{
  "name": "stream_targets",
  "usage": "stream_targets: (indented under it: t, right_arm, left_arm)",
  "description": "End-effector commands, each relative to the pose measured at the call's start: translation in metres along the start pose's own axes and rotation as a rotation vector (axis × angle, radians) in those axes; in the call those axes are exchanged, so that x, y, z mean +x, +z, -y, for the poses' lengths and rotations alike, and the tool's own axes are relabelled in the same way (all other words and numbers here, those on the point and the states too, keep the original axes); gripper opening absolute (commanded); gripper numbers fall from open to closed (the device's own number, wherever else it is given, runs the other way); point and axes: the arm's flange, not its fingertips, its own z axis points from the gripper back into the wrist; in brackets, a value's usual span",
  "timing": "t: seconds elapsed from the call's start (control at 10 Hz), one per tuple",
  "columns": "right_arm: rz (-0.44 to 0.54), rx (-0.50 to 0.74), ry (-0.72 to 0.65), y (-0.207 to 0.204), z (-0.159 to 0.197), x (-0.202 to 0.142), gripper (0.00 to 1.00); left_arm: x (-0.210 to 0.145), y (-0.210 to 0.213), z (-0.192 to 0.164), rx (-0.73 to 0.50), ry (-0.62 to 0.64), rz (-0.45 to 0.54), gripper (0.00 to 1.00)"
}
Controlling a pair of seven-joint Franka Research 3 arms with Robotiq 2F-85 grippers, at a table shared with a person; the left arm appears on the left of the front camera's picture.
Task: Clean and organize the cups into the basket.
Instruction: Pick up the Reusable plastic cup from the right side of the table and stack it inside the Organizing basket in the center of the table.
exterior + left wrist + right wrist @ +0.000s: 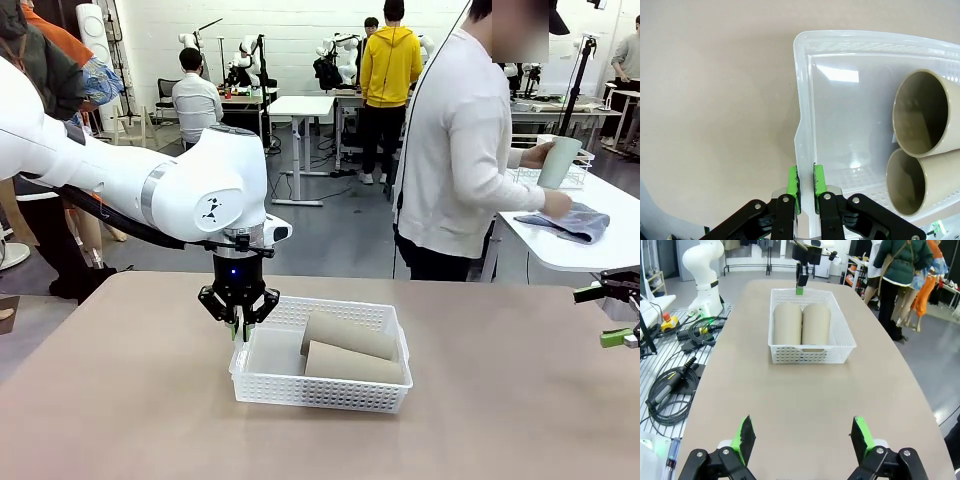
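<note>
Pinching the basket rim, our left pincer is closed on it, right pincer spread idle. We judge repositioning is in hand, which calls for a slow, level pull.

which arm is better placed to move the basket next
Left. The left gripper is shut on the end rim of the basket, so it could likely shift it at once. The right gripper is open over the table, well apart from the basket.
</note>
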Motion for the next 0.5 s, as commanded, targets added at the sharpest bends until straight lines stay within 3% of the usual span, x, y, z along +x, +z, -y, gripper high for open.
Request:
stream_targets:
  t: [0.0, 0.4]
  right_arm:
    - [-0.010, 0.007, 0.003, 0.0005, -0.0026, -0.0002, 1.00]
    - [-0.010, 0.007, 0.003, 0.0005, -0.0026, -0.0002, 1.00]
  left_arm:
    - [-0.0008, 0.0005, 0.0019, 0.000, 0.013, 0.005, 0.00]
    - [-0.0008, 0.0005, 0.0019, 0.000, 0.013, 0.005, 0.00]
